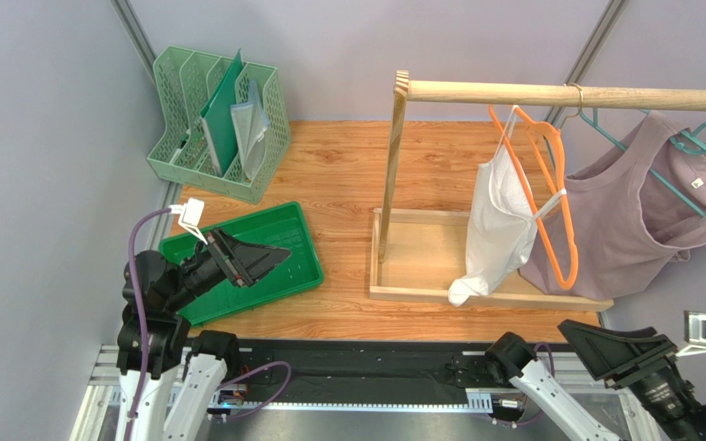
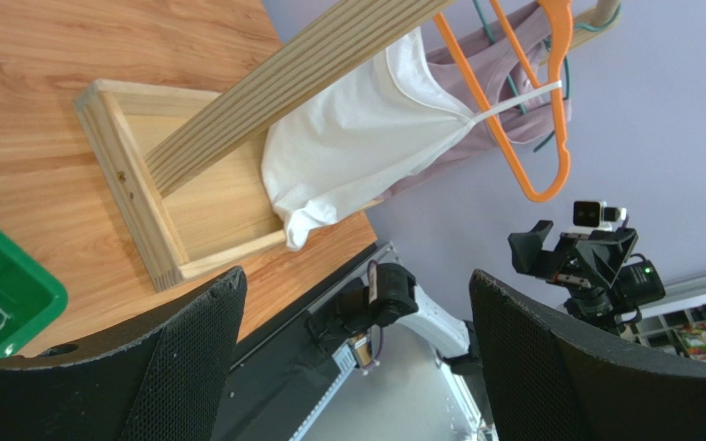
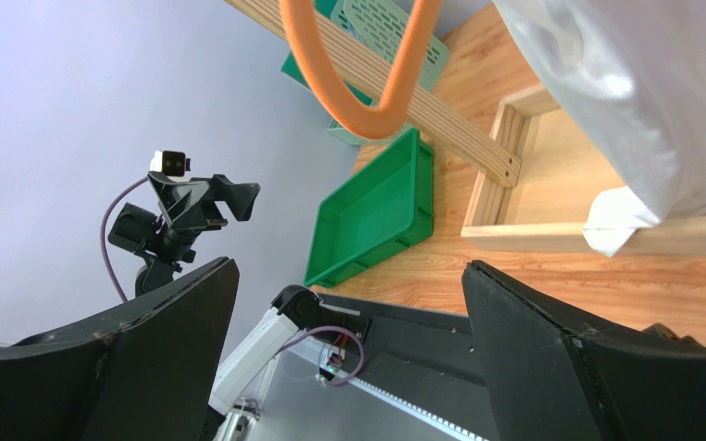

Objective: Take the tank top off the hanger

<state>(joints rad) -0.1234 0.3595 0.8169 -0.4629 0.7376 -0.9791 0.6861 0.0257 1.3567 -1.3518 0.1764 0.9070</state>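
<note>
Top external view gives me a white tank top (image 1: 499, 230) hanging from an orange hanger (image 2: 539, 193) on the wooden rail (image 1: 513, 92), one thin strap stretched across the hanger's arm and its lower tip drooping onto the front lip of the rack's base (image 1: 421, 248). Just to its right a mauve tank top (image 1: 624, 220) hangs on a teal hanger (image 1: 605, 129). My left gripper (image 1: 278, 254) hovers over the green tray (image 1: 297, 234) on the tabletop (image 1: 329, 175), fingers spread wide and holding nothing. My right gripper (image 1: 582, 333) sits high off the near right corner, well apart from both garments, fingers likewise wide and empty.
</note>
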